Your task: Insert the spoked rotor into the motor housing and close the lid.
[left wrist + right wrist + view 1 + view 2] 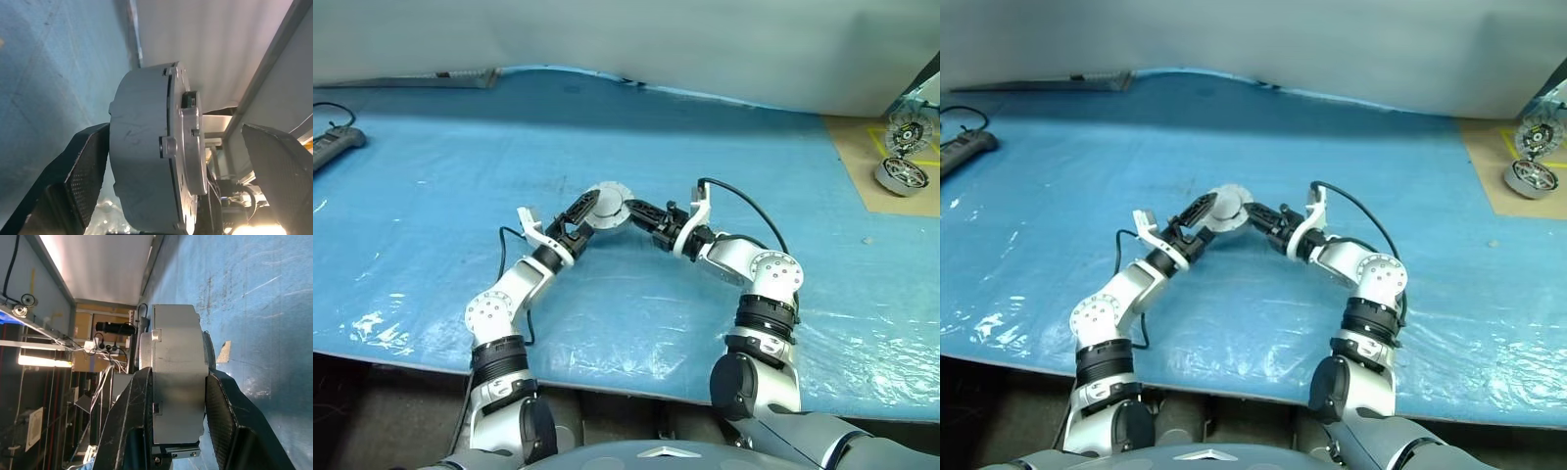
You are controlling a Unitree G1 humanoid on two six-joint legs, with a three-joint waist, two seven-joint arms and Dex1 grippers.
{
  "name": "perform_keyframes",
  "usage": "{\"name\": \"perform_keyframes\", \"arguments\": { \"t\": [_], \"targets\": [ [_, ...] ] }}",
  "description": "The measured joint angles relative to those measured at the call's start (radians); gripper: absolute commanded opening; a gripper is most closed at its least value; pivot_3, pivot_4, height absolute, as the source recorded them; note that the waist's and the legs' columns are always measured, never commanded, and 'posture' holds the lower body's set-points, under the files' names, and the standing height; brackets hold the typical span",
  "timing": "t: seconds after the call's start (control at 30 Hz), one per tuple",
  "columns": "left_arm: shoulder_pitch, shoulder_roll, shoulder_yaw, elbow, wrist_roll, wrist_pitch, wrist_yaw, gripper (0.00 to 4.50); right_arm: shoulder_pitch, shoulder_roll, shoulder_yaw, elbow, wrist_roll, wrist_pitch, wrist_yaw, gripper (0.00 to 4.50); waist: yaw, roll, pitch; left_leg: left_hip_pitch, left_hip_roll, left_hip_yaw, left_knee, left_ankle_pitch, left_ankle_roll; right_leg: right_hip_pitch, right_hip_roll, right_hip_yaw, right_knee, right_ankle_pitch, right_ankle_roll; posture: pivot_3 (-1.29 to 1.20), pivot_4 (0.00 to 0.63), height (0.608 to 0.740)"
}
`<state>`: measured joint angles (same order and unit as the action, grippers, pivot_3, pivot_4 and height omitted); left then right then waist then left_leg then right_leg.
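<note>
The motor housing (pixel 605 208), a short round grey metal can, hangs above the middle of the blue table between both grippers. My right gripper (pixel 178 374) is shut on it, one black finger on each flat side of the housing (pixel 176 377). My left gripper (pixel 178 142) stands open around the housing (pixel 142 156); one finger is close against its side, the other well clear. The lid (pixel 190 147) lies flat against the housing, with a thin seam between them. The spoked rotor is on the brown board at the far right.
A blue plastic sheet (pixel 431 196) covers the table. Two round metal motor parts (pixel 904 174) sit on a brown board (pixel 862 166) at the far right. A grey power strip (pixel 335 147) lies at the far left. A pale wall stands behind.
</note>
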<state>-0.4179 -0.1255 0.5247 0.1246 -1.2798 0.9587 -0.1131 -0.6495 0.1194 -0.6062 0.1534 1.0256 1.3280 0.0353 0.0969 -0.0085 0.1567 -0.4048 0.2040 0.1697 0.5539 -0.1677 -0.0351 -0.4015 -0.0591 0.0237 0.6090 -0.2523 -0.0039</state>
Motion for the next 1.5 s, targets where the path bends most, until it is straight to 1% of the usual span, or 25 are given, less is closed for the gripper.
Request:
{"name": "perform_keyframes", "arguments": {
  "t": [0.03,0.1,0.17,0.2,0.27,0.3,0.63,0.7,0.77,0.8,0.83,0.87,0.93,1.03,1.07,1.2,1.3,1.4,1.5],
  "targets": [
    [-0.004,-0.003,0.001,0.007,-0.021,-0.001,0.01,4.5,0.0,0.0,0.0,-0.005,0.009,0.001,-0.006,1.12,0.0,0.0,0.0,0.0,0.0,0.0,0.0,0.0,0.0,0.0,0.0,0.0,0.0,0.0,0.0,0.0,0.15,0.74],
    [-0.007,-0.005,0.001,0.021,-0.057,0.001,0.029,4.13,0.001,0.001,0.0,-0.007,0.027,0.002,-0.022,1.12,0.0,0.0,0.0,0.0,0.0,0.0,0.001,0.0,0.0,0.0,0.0,0.0,0.0,0.0,0.0,0.0,0.15,0.74],
    [-0.006,-0.008,-0.001,0.033,-0.074,0.002,0.044,3.63,0.004,0.001,0.0,-0.007,0.048,0.003,-0.038,1.12,0.0,0.0,0.0,0.0,0.0,-0.001,0.001,0.0,0.0,0.0,0.0,0.0,0.0,0.0,0.0,0.0,0.15,0.74],
    [-0.006,-0.009,-0.002,0.038,-0.078,0.001,0.049,3.22,0.004,0.001,0.0,-0.007,0.061,0.003,-0.045,1.12,0.0,0.0,0.0,0.0,0.0,-0.001,0.001,0.0,0.0,0.0,0.0,0.0,0.0,0.0,0.0,0.0,0.15,0.74],
    [-0.006,-0.011,-0.003,0.045,-0.093,-0.003,0.049,2.54,0.006,0.001,-0.002,-0.01,0.083,0.001,-0.062,1.12,0.0,0.0,0.0,0.0,0.0,-0.001,0.002,0.0,0.0,0.001,0.0,0.0,0.0,0.0,0.0,0.0,0.15,0.74],
    [-0.006,-0.011,-0.003,0.046,-0.108,-0.003,0.042,2.39,0.01,0.002,-0.004,-0.01,0.105,-0.002,-0.065,1.12,0.001,0.0,0.0,0.0,0.0,-0.001,0.002,0.0,0.0,0.001,0.0,0.0,0.001,0.0,0.0,0.0,0.15,0.74],
    [-0.006,0.009,-0.017,0.063,-0.125,0.002,0.026,2.39,0.031,0.001,0.01,-0.019,0.177,-0.013,-0.125,1.12,0.0,0.0,0.0,0.0,0.0,-0.002,0.007,0.0,0.0,0.001,0.0,0.0,0.005,0.0,0.001,0.0,0.15,0.74],
    [-0.006,0.01,-0.018,0.065,-0.127,-0.005,0.022,2.39,0.05,-0.019,0.055,-0.051,0.159,-0.039,-0.101,1.12,0.001,0.0,0.0,0.0,0.0,-0.002,0.008,0.0,0.0,0.001,0.0,0.0,0.006,0.0,0.001,0.0,0.15,0.74],
    [-0.006,0.01,-0.02,0.072,-0.123,-0.021,0.01,2.39,0.069,-0.051,0.127,-0.083,0.115,-0.084,-0.054,1.12,0.001,0.0,0.0,0.0,0.0,-0.003,0.009,0.0,0.0,0.001,-0.001,0.0,0.007,0.001,0.001,0.0,0.15,0.74],
    [-0.007,0.012,-0.022,0.073,-0.117,-0.03,0.005,2.39,0.081,-0.069,0.176,-0.103,0.085,-0.118,-0.027,1.87,0.001,0.0,0.0,0.0,0.0,-0.003,0.009,0.0,0.0,0.002,-0.001,0.0,0.007,0.001,0.002,0.0,0.15,0.74],
    [-0.017,0.022,-0.028,0.088,-0.098,-0.044,0.02,2.39,0.09,-0.12,0.252,-0.128,0.011,-0.16,-0.001,2.23,0.001,0.0,0.0,0.001,0.0,-0.004,0.01,0.0,0.0,0.003,-0.001,0.0,0.007,0.001,0.002,0.0,0.15,0.74],
    [-0.025,0.034,-0.031,0.109,-0.083,-0.053,0.027,2.39,0.09,-0.153,0.297,-0.135,-0.037,-0.182,0.012,2.57,0.001,0.0,0.0,0.001,0.0,-0.005,0.011,0.0,0.0,0.004,-0.001,-0.001,0.007,0.001,0.002,0.0,0.15,0.74],
    [-0.052,0.075,-0.034,0.17,-0.042,-0.076,0.028,2.39,0.11,-0.232,0.401,-0.13,-0.175,-0.295,0.069,3.29,0.001,0.0,0.0,0.0,0.0,-0.007,0.013,0.0,0.0,0.006,-0.001,-0.002,0.007,0.002,0.003,0.0,0.15,0.74],
    [-0.079,0.122,-0.025,0.227,-0.01,-0.108,0.015,2.39,0.143,-0.318,0.491,-0.124,-0.324,-0.425,0.149,4.34,0.001,-0.001,0.001,-0.001,-0.001,-0.007,0.014,0.0,0.0,0.006,-0.001,-0.001,0.007,0.003,0.004,0.0,0.15,0.74],
    [-0.089,0.135,-0.021,0.244,0.002,-0.119,0.006,2.39,0.149,-0.333,0.51,-0.124,-0.356,-0.461,0.172,4.5,0.001,-0.001,0.001,-0.001,-0.001,-0.007,0.014,0.0,0.0,0.006,-0.001,-0.001,0.007,0.003,0.004,0.0,0.15,0.74],
    [-0.179,0.198,-0.018,0.393,0.085,-0.185,-0.059,2.39,0.191,-0.37,0.588,-0.147,-0.486,-0.645,0.274,4.5,0.002,-0.001,0.001,-0.001,-0.001,-0.008,0.014,0.0,0.0,0.005,-0.001,-0.001,0.007,0.003,0.004,0.0,0.15,0.74],
    [-0.257,0.252,-0.012,0.531,0.149,-0.234,-0.118,2.39,0.233,-0.392,0.646,-0.173,-0.58,-0.751,0.313,4.5,0.002,-0.002,0.001,-0.001,-0.001,-0.008,0.014,0.0,0.0,0.006,-0.001,-0.001,0.007,0.003,0.004,0.0,0.15,0.74],
    [-0.353,0.304,-0.004,0.701,0.22,-0.303,-0.182,2.39,0.287,-0.428,0.72,-0.178,-0.707,-0.864,0.332,4.5,0.003,-0.002,0.001,-0.001,-0.002,-0.009,0.014,0.0,0.0,0.006,-0.001,-0.002,0.007,0.003,0.004,0.0,0.15,0.74],
    [-0.454,0.338,0.0,0.881,0.303,-0.405,-0.218,2.39,0.334,-0.442,0.785,-0.169,-0.843,-0.998,0.314,4.5,0.005,-0.003,0.002,-0.002,-0.002,-0.01,0.015,0.0,0.0,0.006,-0.001,-0.003,0.007,0.003,0.004,0.0,0.15,0.74]
  ]
}}
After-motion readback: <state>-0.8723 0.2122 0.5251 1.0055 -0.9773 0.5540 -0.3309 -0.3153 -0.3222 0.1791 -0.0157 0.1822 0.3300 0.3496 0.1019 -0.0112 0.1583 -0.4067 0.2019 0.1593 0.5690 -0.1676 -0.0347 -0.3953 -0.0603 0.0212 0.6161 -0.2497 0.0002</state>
